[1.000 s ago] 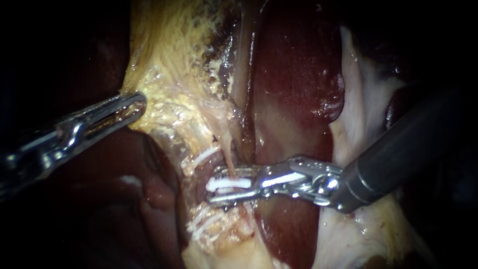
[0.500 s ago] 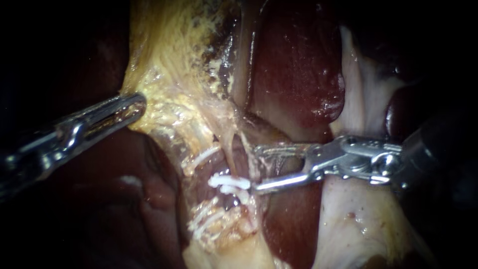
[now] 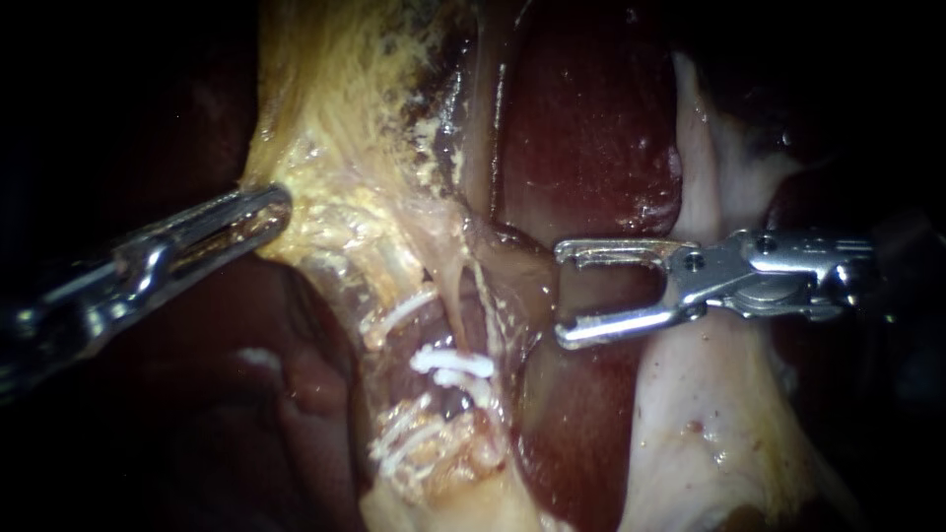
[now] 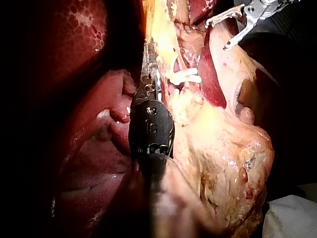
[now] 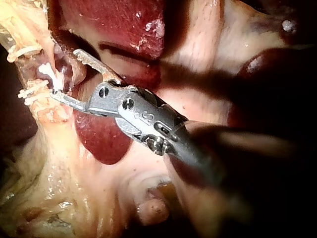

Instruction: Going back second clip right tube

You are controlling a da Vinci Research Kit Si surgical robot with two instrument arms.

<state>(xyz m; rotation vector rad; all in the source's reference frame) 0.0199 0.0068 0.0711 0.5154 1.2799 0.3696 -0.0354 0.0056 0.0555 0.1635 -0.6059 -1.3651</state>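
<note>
Yellow tissue (image 3: 335, 138) in left instrument (image 3: 274, 205), right instrument (image 3: 561, 293) agape (steel jaws)

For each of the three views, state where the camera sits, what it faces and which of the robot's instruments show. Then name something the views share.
Endoscope view: close over the tissue, facing the white clip; the left instrument enters from the left holding yellow tissue, the right instrument from the right.
Left wrist view: on the left arm, looking along its own instrument at the yellow tissue.
Right wrist view: on the right arm, looking along its own instrument at red tissue.
Shared: all three show the white clip.
</note>
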